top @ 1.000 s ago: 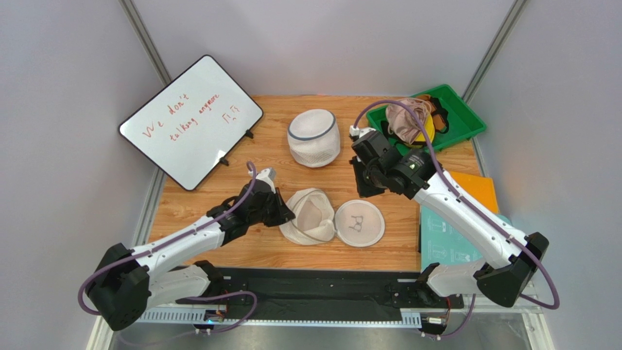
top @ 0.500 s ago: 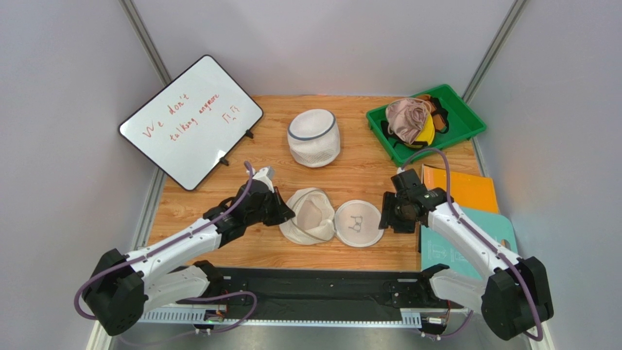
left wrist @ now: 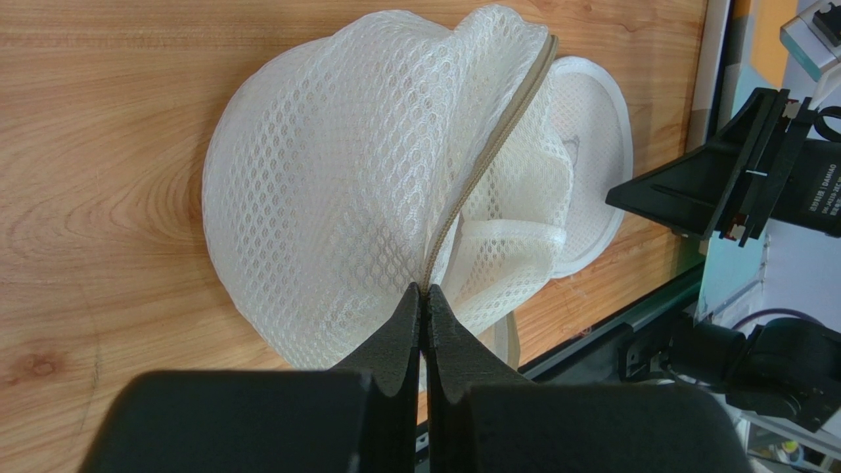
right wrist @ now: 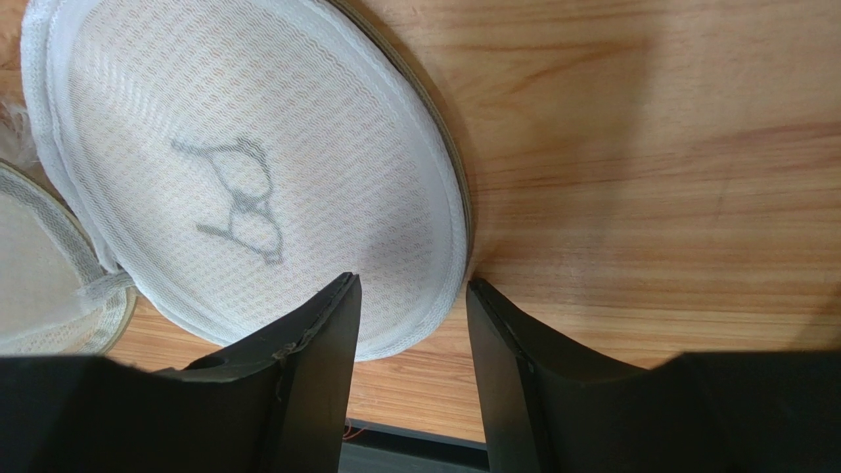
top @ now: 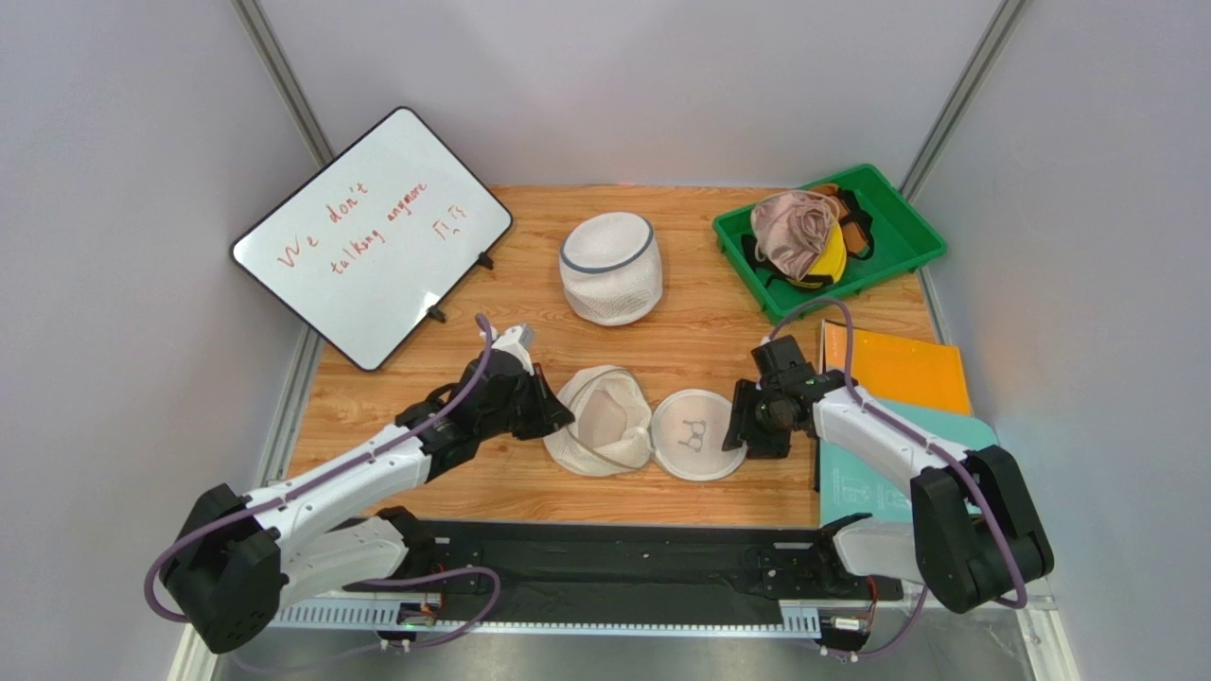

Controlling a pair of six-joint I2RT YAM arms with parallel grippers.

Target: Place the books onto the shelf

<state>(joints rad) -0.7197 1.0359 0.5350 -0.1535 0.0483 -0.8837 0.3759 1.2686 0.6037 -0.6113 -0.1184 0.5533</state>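
Status: book step not started, as far as I can judge. Both books lie flat at the right edge of the tabletop [top: 711,234]. The orange book [top: 910,372] is further back and the teal book [top: 857,494] is by the near right corner, with my right arm [top: 896,447] passing over it. Neither is touched. No shelf in any view, so I can't tell where they go.

Left jaws: pressed together, pinching the zipper rim of the mesh bag [left wrist: 326,197], mid-tabletop toward the near edge.

Right jaws: spread, straddling the rim of the round mesh flap [right wrist: 247,168] just beside that bag. One side is over the mesh, the other over bare wood. Not clamped on it.

Books vs jaws: the orange book is near the right jaws, toward the right edge, not touching. Both books are well apart from the left jaws, with bag and flap between.

Next move, my read: right jaws close on the rim of the flap. The books lie flat, so a book needs a low approach to catch a cover edge. Risk: thin edge, jaws skid across the cover.
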